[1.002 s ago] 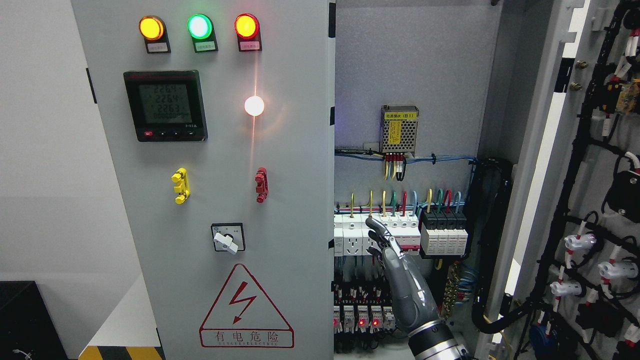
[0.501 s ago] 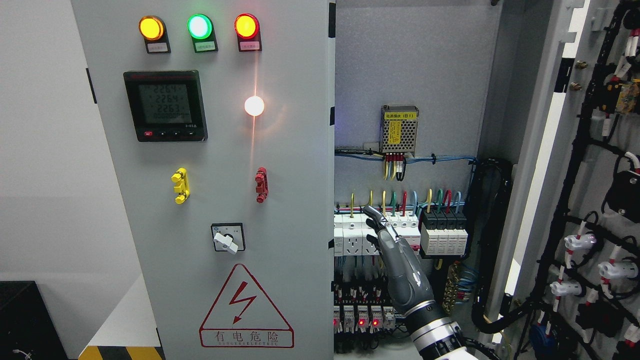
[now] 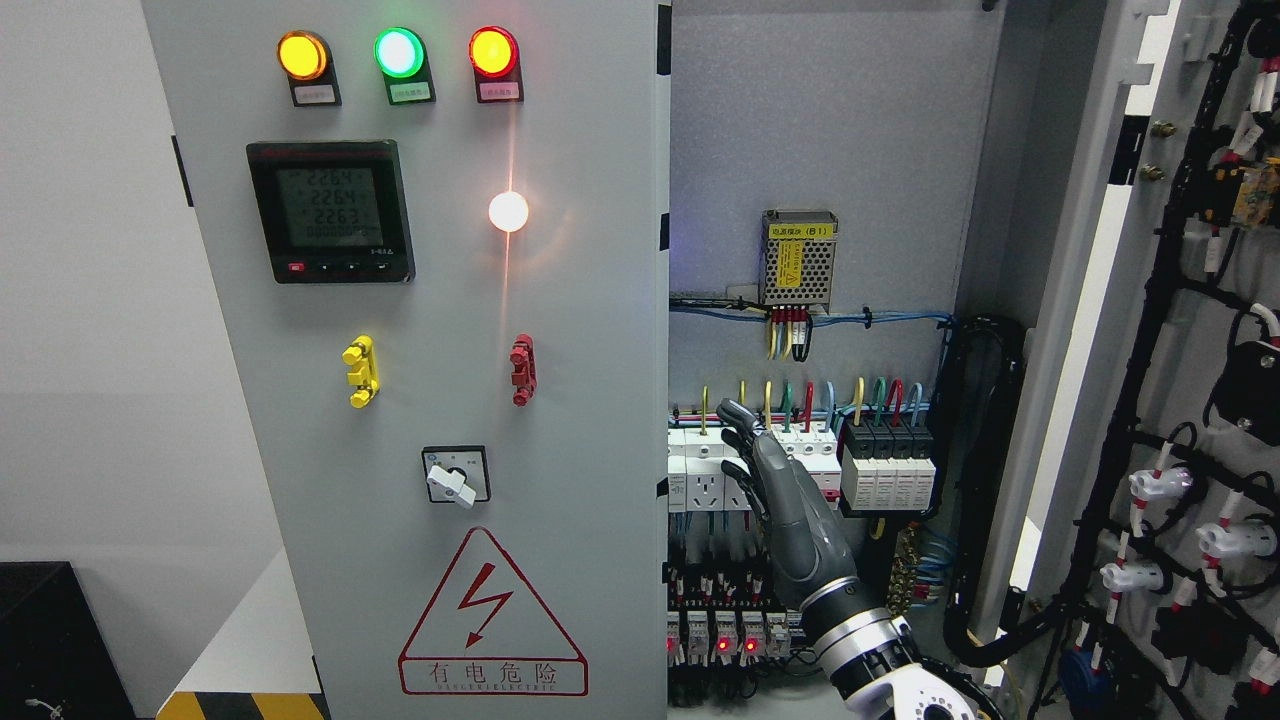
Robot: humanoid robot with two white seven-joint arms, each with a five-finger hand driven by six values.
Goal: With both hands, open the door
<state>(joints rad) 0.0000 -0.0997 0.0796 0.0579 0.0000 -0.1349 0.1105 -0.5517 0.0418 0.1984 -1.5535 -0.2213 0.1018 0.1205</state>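
Higher than before, my right hand [image 3: 775,495] reaches into the cabinet, fingers [image 3: 738,415] extended, empty, over the white breakers [image 3: 700,470].

The cabinet's right half stands open, its upper back panel [image 3: 830,110] bare. Lower down, the breaker rows [image 3: 800,470] and wiring crowd the space, while the closed left door [image 3: 450,400] blocks that side.
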